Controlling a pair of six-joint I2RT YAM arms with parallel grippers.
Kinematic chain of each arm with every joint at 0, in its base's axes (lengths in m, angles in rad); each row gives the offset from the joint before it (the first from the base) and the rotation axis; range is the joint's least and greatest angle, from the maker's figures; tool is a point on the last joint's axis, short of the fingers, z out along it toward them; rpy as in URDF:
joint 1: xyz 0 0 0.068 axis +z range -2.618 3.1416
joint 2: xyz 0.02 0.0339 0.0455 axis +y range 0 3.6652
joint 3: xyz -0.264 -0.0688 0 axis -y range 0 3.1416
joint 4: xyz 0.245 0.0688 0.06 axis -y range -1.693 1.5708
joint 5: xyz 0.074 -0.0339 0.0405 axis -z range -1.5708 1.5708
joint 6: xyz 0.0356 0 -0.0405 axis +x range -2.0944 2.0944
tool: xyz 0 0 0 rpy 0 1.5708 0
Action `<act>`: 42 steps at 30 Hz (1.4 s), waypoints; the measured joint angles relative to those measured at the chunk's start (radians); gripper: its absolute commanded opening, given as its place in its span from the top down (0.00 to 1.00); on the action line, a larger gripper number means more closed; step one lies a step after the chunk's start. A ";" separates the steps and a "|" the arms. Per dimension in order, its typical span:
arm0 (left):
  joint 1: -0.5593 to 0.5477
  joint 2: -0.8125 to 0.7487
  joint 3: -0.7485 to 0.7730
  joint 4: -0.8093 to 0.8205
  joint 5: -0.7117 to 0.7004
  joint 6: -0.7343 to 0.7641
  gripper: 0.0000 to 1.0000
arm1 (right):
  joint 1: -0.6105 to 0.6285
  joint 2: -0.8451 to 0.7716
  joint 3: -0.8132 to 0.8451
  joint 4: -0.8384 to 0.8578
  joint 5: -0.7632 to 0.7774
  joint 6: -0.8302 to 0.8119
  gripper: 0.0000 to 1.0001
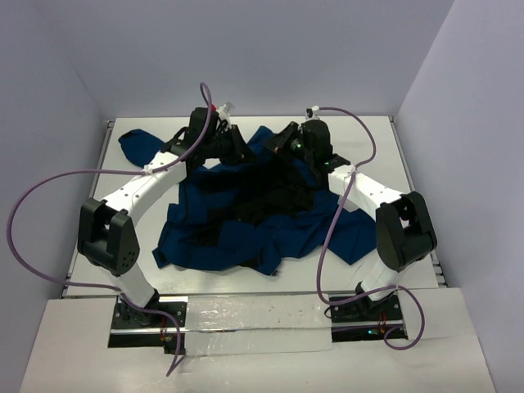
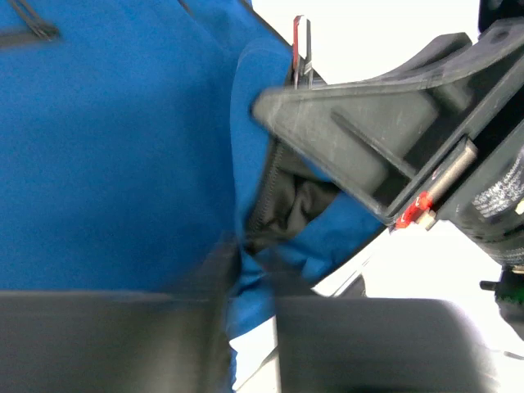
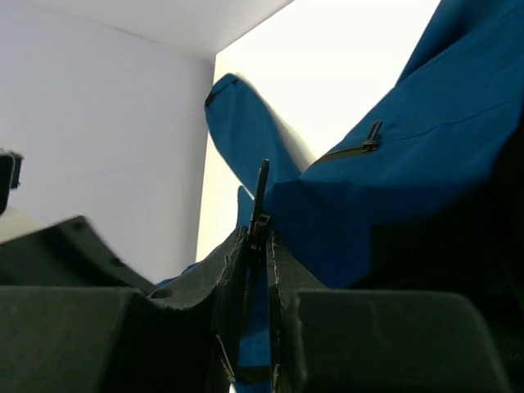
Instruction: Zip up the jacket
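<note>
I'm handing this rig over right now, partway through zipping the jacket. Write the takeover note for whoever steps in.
Left gripper: letting go of a fold of the large navy-blue fabric jacket, beside its open zipper teeth.
Right gripper: shut on the black zipper edge, just below the upright pull tab.
Jacket: crumpled in the middle of the white table, front open with black lining showing. Both grippers are at its far edge.
Done: the right arm grips the fabric at the zipper's end.
Left: no closed zip visible, so the whole front needs zipping.
</note>
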State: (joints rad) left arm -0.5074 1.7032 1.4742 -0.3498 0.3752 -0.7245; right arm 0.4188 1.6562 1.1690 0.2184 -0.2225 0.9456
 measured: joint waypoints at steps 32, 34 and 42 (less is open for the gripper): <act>0.142 -0.027 -0.217 0.809 0.499 -0.297 0.24 | -0.111 -0.013 -0.009 0.509 -0.796 0.034 1.00; 0.142 -0.019 -0.227 0.850 0.511 -0.328 0.28 | -0.111 -0.013 -0.009 0.517 -0.801 0.041 1.00; 0.142 -0.017 -0.240 0.973 0.532 -0.423 0.37 | -0.106 -0.012 0.001 0.528 -0.816 0.052 1.00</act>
State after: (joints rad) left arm -0.3656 1.6859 1.2339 0.6233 0.9073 -1.1473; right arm 0.3126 1.6444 1.1700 0.7467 -1.0389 0.9974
